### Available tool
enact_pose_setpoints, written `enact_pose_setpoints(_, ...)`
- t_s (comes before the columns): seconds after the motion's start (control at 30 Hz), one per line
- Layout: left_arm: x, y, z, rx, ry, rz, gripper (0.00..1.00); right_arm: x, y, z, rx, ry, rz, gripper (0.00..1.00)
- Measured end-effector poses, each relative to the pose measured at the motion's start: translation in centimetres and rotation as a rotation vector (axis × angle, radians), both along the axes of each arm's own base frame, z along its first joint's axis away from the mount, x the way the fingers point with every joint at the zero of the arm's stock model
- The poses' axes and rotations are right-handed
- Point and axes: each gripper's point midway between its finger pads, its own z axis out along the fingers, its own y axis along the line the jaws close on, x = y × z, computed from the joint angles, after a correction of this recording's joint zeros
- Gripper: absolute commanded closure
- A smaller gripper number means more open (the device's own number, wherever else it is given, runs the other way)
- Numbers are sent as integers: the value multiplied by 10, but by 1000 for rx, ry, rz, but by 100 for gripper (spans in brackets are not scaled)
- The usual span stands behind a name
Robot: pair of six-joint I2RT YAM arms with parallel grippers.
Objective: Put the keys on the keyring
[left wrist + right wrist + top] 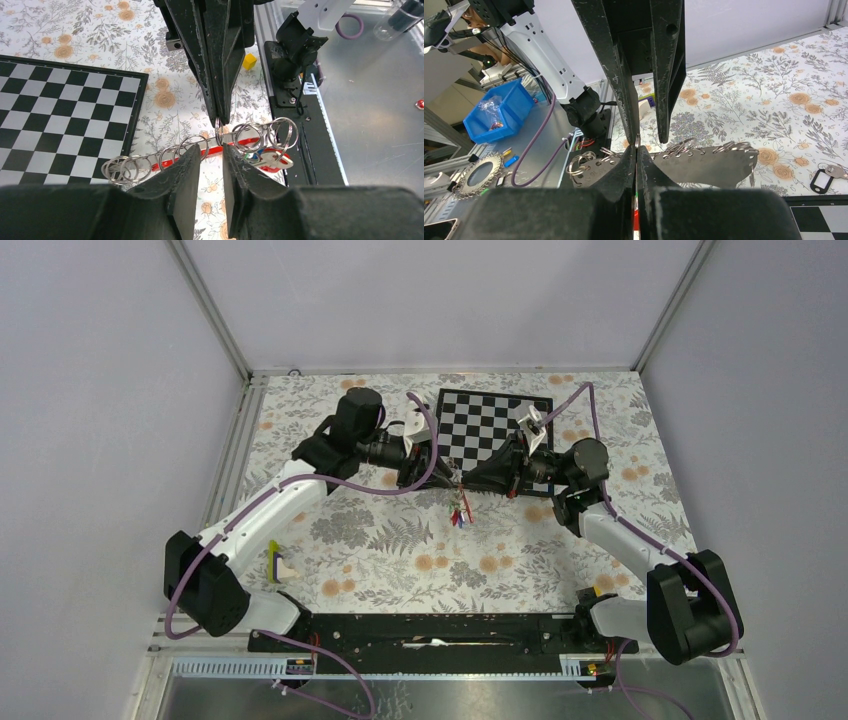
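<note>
A flat metal keyring plate carrying several split rings hangs in the air between my two grippers. My right gripper is shut on one split ring at the plate's upper edge. My left gripper faces it from the other side, open, its fingers either side of that ring without touching it. The keys hang from rings at one end of the plate, with red, blue and green tags bunched together. From above, the keys dangle below the spot where the two grippers meet.
A chessboard lies behind the grippers on the floral tablecloth. A yellow-and-white block sits near the left arm. A small yellow cube lies by the table rail. A loose key with a black tag rests on the cloth.
</note>
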Motion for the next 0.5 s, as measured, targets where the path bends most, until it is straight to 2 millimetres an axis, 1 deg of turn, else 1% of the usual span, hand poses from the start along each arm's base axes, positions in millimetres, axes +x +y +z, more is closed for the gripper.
enact_pose_setpoints(0.17, -1, -3, 0, -9, 32, -8, 79, 0, 0, -2, -1, 6, -5, 100)
enact_pose_setpoints(0.37, -1, -5, -4, -6, 70, -17, 86, 0, 0, -5, -4, 5, -7, 100)
enact_pose_setpoints(0.43, -2, -6, -5, -5, 78, -21, 90, 1, -1, -5, -4, 5, -8, 100)
enact_pose_setpoints(0.5, -3, -7, -5, -5, 82, -24, 97, 1, -1, -6, -4, 5, -10, 100)
